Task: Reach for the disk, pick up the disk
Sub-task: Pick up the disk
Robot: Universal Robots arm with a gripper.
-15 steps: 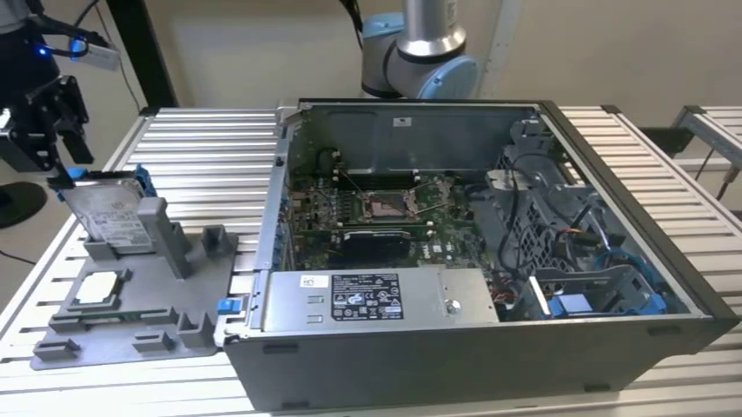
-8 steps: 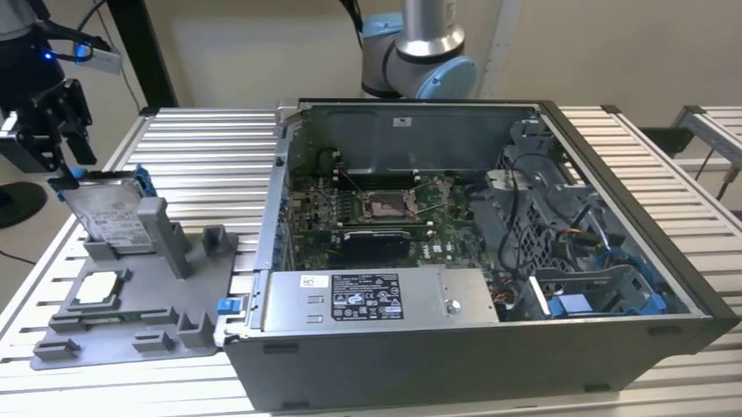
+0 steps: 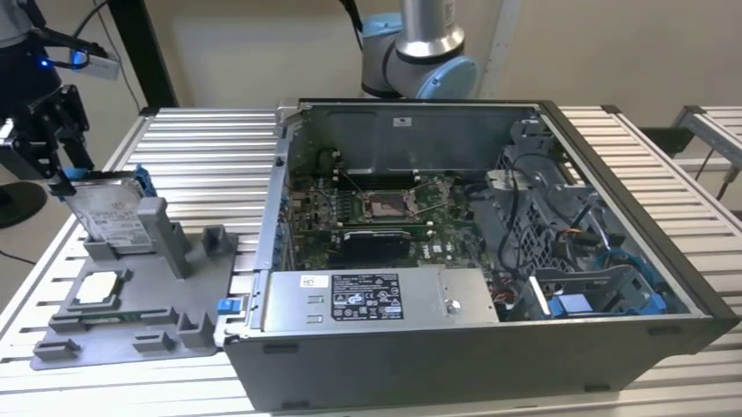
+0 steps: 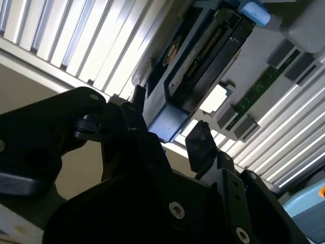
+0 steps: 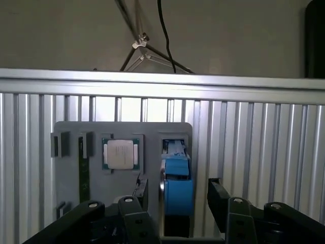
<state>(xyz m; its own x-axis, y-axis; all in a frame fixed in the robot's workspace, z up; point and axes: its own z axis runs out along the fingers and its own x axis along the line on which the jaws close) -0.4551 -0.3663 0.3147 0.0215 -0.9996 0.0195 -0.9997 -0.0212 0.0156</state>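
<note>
Over at nine o'clock in the exterior view, your gripper (image 3: 68,174) hangs at the top end of the disk (image 3: 107,213). The disk stands on edge in a slot of the grey tray (image 3: 174,295) on the slatted bench (image 3: 208,148). You have the fingers (image 5: 218,197) spread, one on each side of the disk's blue bracket (image 5: 177,170). In the first wrist view a gap shows between bracket and finger, so they pinch nothing.

A grey post (image 3: 156,221) of the tray stands against the disk on its three o'clock side. At six o'clock from the disk, a small square chip (image 3: 99,289) lies flat in the tray, with a green strip (image 5: 84,170) just beside it. The open computer case (image 3: 464,356) sits at three o'clock, well apart from your gripper, with a labelled grey box (image 3: 371,300) along its near edge.
</note>
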